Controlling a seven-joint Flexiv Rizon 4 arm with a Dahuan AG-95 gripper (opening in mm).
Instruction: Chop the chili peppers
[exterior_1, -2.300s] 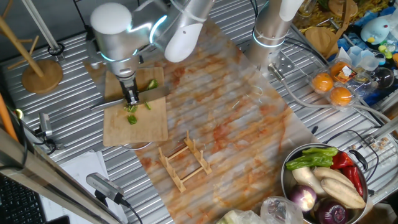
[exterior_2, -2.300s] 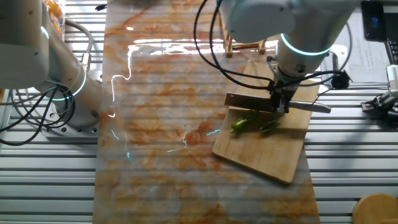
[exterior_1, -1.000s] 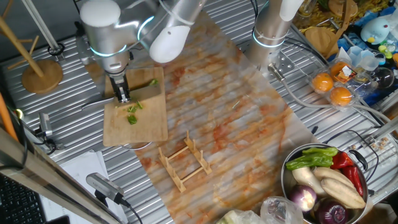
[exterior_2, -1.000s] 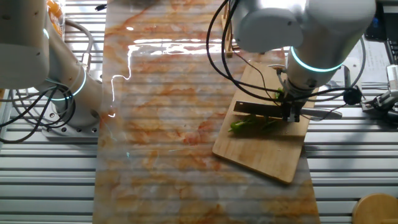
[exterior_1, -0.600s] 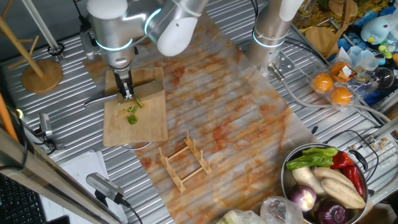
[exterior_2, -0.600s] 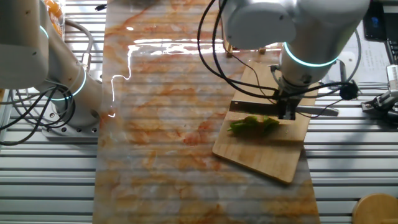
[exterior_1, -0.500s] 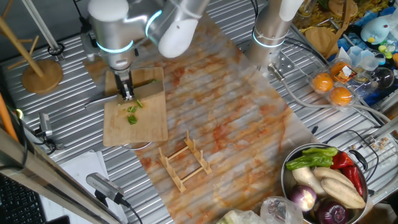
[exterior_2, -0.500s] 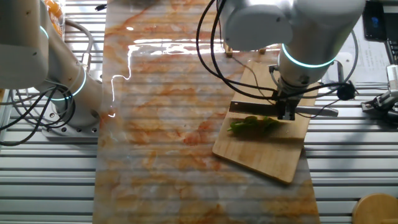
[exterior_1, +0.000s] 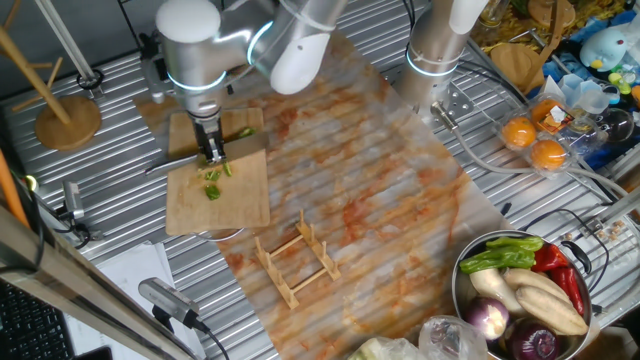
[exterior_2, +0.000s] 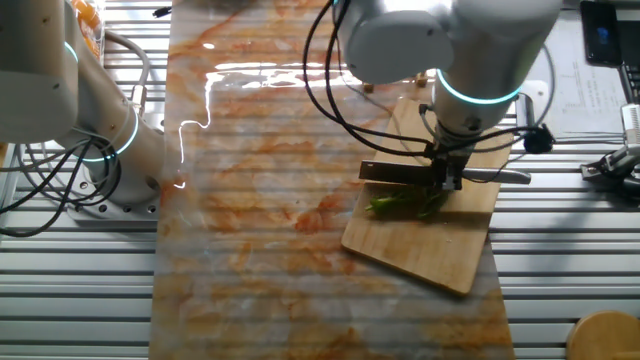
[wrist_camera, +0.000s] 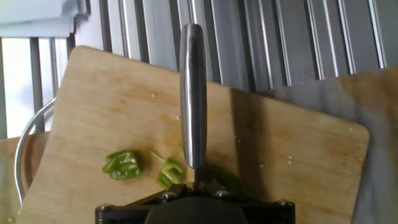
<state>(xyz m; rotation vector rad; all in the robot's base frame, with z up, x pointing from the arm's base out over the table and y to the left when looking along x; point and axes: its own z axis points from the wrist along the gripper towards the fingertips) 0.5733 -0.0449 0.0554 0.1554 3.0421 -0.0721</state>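
Note:
Several bright green chili pepper chunks (exterior_1: 212, 189) lie on the wooden cutting board (exterior_1: 240, 200). In the other fixed view the chili pieces (exterior_2: 398, 203) sit just under the knife (exterior_2: 395, 175). My gripper (exterior_1: 213, 155) is shut on the knife, blade (exterior_1: 170, 164) across the board. In the hand view, the knife's handle runs straight away from my gripper (wrist_camera: 195, 186). One chili chunk (wrist_camera: 122, 164) lies left of the blade, another (wrist_camera: 168, 172) sits against it, and a darker piece (wrist_camera: 225, 179) lies in shadow on the right.
The board lies at the edge of a patterned mat (exterior_1: 370, 180) on a ribbed metal table. A small wooden rack (exterior_1: 295, 258) stands in front of the board. A metal bowl (exterior_1: 462, 300) of mixed vegetables sits at the front right. A second arm's base (exterior_1: 435, 50) is at the back.
My gripper, still holding the knife, is about where it was over the board. The chili pieces lie about where they were.

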